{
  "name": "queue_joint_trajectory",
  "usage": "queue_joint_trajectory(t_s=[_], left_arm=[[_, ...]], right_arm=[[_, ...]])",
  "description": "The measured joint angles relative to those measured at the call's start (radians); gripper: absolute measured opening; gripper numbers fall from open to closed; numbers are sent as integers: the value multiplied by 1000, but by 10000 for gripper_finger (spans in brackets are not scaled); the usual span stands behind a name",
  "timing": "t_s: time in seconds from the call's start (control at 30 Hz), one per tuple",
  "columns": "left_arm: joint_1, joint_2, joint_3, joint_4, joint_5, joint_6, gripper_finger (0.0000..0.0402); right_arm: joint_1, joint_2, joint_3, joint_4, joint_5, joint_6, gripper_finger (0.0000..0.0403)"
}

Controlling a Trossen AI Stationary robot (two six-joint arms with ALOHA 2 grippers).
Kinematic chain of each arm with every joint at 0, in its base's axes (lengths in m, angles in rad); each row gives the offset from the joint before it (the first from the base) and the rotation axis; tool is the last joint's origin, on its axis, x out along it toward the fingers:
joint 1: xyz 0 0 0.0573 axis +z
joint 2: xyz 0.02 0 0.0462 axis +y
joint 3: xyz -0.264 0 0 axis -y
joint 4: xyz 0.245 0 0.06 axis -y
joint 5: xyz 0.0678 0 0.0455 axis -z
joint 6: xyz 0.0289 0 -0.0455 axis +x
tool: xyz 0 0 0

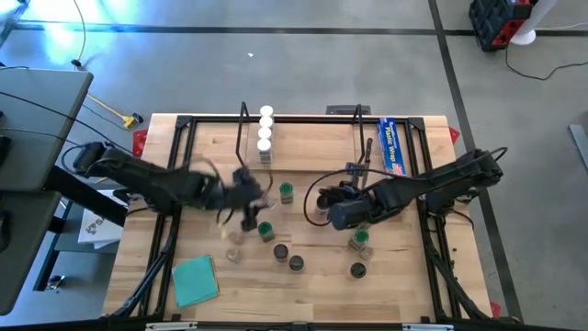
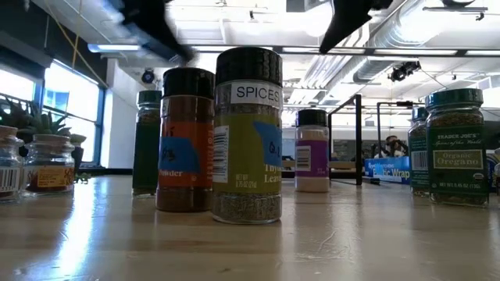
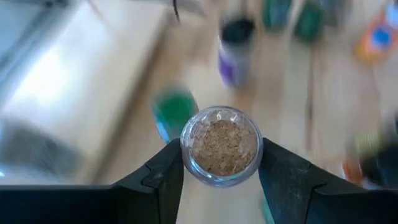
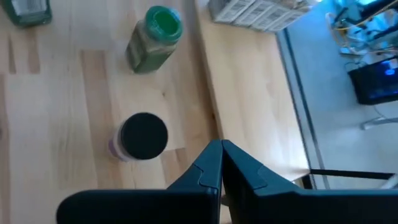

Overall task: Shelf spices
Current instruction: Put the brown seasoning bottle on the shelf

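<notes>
My left gripper (image 3: pixel 221 163) grips a jar (image 3: pixel 221 145) between its fingers, and the shelf (image 1: pixel 299 124) lies at about one o'clock from it, about as far as from my closed right gripper (image 4: pixel 221 163).

The worktop (image 1: pixel 386 276) is light wood with a black frame. On it lies a teal cloth (image 1: pixel 196 279) and a blue box (image 1: pixel 393 145). Well to the left of the box, four jars with white lids (image 1: pixel 265 129) stand in a row. Other jars have green lids (image 1: pixel 287 191) or black lids (image 1: pixel 296 263). One clear jar (image 3: pixel 221 146) holds tan powder.
</notes>
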Motion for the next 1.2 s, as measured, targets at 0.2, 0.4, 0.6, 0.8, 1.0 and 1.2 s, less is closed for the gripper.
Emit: queue_joint_trajectory(t_s=[0.2,0.4,0.6,0.8,1.0,1.2], left_arm=[[292,116,196,68,195,238,169],[468,345,337,55,283,295,169],[533,513,400,59,289,283,173],[564,605,410,55,290,251,178],[587,618,411,58,289,242,180],[608,618,412,39,297,222,195]], right_arm=[[36,-2,0,-49,40,54,4],[76,-2,0,-116,50,142,4],[102,-2,0,-191,70,239,4],[105,-2,0,-194,77,247,4],[103,-2,0,-191,80,246,4],[103,-2,0,-180,80,246,4]])
